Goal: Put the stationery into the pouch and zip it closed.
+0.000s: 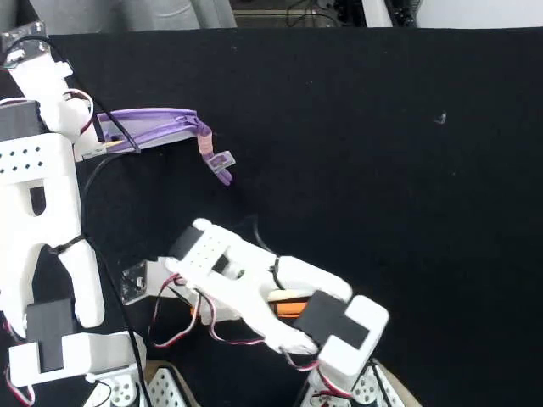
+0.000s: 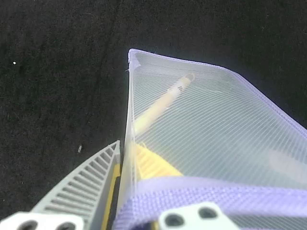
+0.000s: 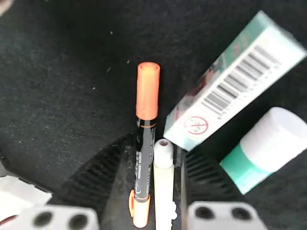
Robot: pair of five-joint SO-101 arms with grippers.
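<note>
Pouch (image 1: 161, 127): far left, held up in the left gripper, well apart from the rest.
In the pouch: a pencil (image 2: 160, 103).
Marker (image 3: 145, 120), pen (image 3: 164, 182): side by side.
Box (image 3: 235, 81): just beside the pen's tip.
Glue stick (image 3: 268, 143): beside the box.

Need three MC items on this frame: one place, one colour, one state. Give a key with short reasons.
1. Where is the orange marker?
A) inside the pouch
B) on the black cloth, between the right gripper's fingers
C) upright in a cup

2. What colour is the pouch trim?
A) red
B) purple
C) green

3. What state is the left gripper in?
A) open, empty
B) shut on the marker
C) shut on the pouch

Key:
1 B, the right wrist view shows it lying between the fingers.
2 B, a purple band runs along the pouch's edge.
3 C, the pouch's edge is clamped at its finger.
</note>
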